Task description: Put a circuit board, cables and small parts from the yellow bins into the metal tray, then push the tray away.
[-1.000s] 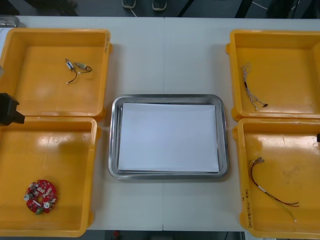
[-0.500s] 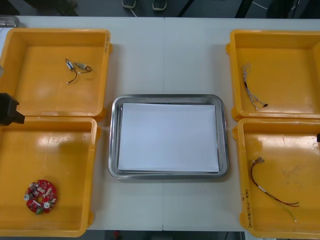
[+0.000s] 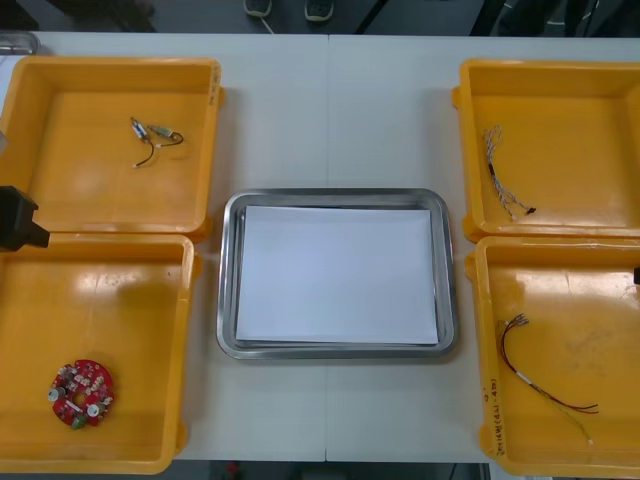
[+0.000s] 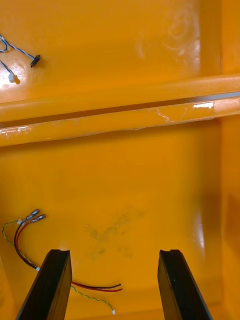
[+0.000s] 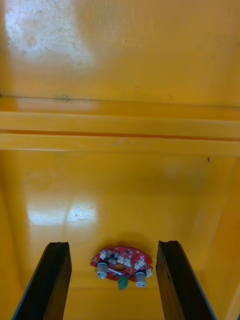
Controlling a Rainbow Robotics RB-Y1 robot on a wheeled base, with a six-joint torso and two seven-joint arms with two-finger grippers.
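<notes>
The metal tray [image 3: 228, 270] sits mid-table with a white sheet inside. A round red circuit board [image 3: 81, 392] lies in the near left yellow bin [image 3: 130, 300]; in the left wrist view the circuit board [image 5: 121, 263] lies between my open left gripper [image 5: 114, 280] fingers, below them. Small metal parts [image 3: 155, 136] rest in the far left bin. A red and yellow cable [image 3: 545, 385] lies in the near right bin; my open right gripper [image 4: 114, 285] hangs above that bin with the cable [image 4: 30, 240] beside one finger. A blue and white cable [image 3: 500, 175] lies in the far right bin.
Part of my left arm [image 3: 18, 220] shows dark at the left edge, over the rims between the two left bins. The bin walls [image 4: 120, 117] stand between the near and far right bins. Bare table lies beyond the tray.
</notes>
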